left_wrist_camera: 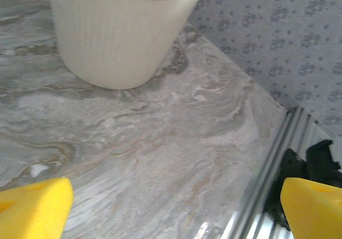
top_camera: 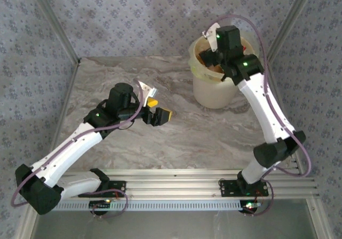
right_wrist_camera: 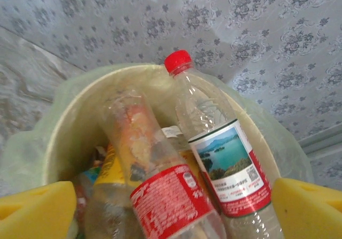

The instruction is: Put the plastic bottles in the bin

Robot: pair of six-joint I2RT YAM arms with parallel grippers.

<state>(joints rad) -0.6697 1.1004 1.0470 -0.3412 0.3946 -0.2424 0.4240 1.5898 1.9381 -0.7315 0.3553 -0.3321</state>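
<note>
The bin [top_camera: 214, 92] is a round cream bucket with a yellowish liner, standing at the back right of the marble table. Several plastic bottles lie inside it. A red-capped bottle with a lake-picture label [right_wrist_camera: 227, 161] leans against the bin's rim [right_wrist_camera: 61, 129], beside a bottle with a red label [right_wrist_camera: 168, 196] and one with a yellow label [right_wrist_camera: 113, 167]. My right gripper [right_wrist_camera: 173, 212] hovers over the bin's mouth, open, its yellow pads [right_wrist_camera: 37, 209] wide apart and clear of the bottles. My left gripper [top_camera: 158, 109] hangs open over the table's middle, holding nothing, with the bin's wall [left_wrist_camera: 117, 36] ahead of it.
Patterned walls and metal frame posts close in the table on three sides. An aluminium rail [top_camera: 176, 183] with both arm bases runs along the near edge. The rail [left_wrist_camera: 275, 159] and a black mount [left_wrist_camera: 307, 167] lie on the near side of my left gripper [left_wrist_camera: 176, 207].
</note>
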